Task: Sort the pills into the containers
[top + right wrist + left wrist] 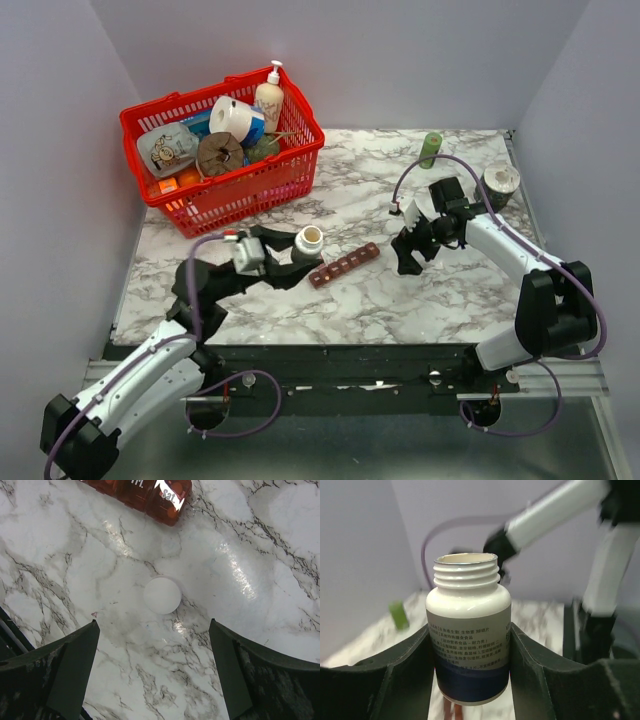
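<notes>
The dark red-brown pill strip lies on the marble table between the two grippers. Its end compartment, marked "SAT", shows at the top of the right wrist view. My left gripper is shut on an uncapped white pill bottle, held upright just left of the strip. The bottle fills the left wrist view between both fingers. My right gripper is open and empty, above the table right of the strip. A round white cap lies flat just beyond its fingertips. No loose pills show.
A red mesh basket full of bottles and jars stands at the back left. A slim green bottle stands at the back right and also shows in the left wrist view. A dark jar with a pale top stands near the right edge.
</notes>
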